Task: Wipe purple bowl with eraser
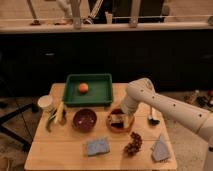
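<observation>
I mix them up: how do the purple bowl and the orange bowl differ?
The purple bowl is dark maroon; the orange bowl is orange-red. The purple bowl stands free; the gripper is down over the orange bowl beside it. Both are round and similarly wide.

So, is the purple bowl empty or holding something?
Empty: the purple bowl shows only its glossy inside. The gripper is at the orange bowl beside it.
</observation>
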### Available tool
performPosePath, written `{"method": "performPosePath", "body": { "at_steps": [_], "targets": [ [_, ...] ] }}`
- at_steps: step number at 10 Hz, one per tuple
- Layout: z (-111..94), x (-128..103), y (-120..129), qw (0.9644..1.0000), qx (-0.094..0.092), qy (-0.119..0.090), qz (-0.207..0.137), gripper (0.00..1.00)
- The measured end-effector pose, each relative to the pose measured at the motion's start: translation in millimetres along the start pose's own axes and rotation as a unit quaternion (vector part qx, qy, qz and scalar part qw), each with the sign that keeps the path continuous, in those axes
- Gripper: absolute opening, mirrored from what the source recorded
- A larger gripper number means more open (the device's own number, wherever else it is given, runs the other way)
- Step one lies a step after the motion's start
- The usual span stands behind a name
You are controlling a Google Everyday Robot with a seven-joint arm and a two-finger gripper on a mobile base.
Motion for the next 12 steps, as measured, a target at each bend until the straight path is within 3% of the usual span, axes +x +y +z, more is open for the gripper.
{"method": "performPosePath", "body": {
  "at_steps": [5, 6, 12],
  "targets": [
    [10.7, 7.8, 1.7, 0.9999, -0.007, -0.006, 0.008, 0.79],
    [11.4, 8.0, 1.8, 0.9999, -0.007, -0.006, 0.007, 0.75],
    [15.6, 11.1, 3.2, 0.9999, -0.009, -0.009, 0.007, 0.16]
  ]
}}
